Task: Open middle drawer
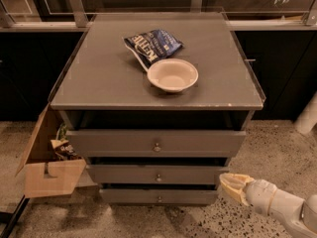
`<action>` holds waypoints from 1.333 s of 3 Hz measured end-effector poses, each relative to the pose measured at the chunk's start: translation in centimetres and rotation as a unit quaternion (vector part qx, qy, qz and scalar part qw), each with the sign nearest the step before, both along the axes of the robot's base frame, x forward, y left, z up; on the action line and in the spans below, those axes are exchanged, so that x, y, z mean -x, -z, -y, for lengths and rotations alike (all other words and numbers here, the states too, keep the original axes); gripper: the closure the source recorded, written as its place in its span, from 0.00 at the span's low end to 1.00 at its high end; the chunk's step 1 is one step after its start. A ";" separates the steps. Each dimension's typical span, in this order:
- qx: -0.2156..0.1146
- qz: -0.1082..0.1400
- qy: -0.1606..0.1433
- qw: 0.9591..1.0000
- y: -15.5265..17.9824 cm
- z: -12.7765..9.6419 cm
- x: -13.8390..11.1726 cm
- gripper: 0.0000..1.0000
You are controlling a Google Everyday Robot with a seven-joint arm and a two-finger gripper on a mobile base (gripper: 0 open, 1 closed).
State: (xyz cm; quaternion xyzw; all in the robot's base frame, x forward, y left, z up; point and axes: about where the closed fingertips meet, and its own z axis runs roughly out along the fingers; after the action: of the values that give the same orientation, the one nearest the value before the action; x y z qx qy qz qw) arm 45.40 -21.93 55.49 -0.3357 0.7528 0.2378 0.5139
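Observation:
The grey cabinet (pixel 99 83) has three drawers stacked in its front. The middle drawer (pixel 124 174) is a wide shallow grey front with a small round metal knob (pixel 158 178) at its centre. It lies between the taller top drawer (pixel 114 143) and the narrower bottom drawer (pixel 129 196). A dark gap shows above its front; its inside is hidden. My gripper (pixel 232 186), cream-coloured on a white arm, is low at the right, just beside the right end of the middle drawer and well right of the knob. It holds nothing.
A white bowl (pixel 173 75) and a dark blue chip bag (pixel 154 44) lie on the cabinet top. An open cardboard box (pixel 49 175) with items stands on the floor at the cabinet's left. A white post (pixel 308 115) stands at the right. The floor is speckled.

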 end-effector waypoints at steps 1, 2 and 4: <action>-0.007 0.022 0.037 0.999 1.7 0.6 -2.0 1.00; -0.024 0.034 0.054 0.998 4.0 0.6 -4.6 1.00; -0.054 0.015 0.036 0.998 7.8 -1.3 -9.9 1.00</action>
State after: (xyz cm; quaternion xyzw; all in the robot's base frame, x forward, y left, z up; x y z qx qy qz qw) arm 55.26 -20.66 47.66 -0.2842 0.7424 0.2541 0.5509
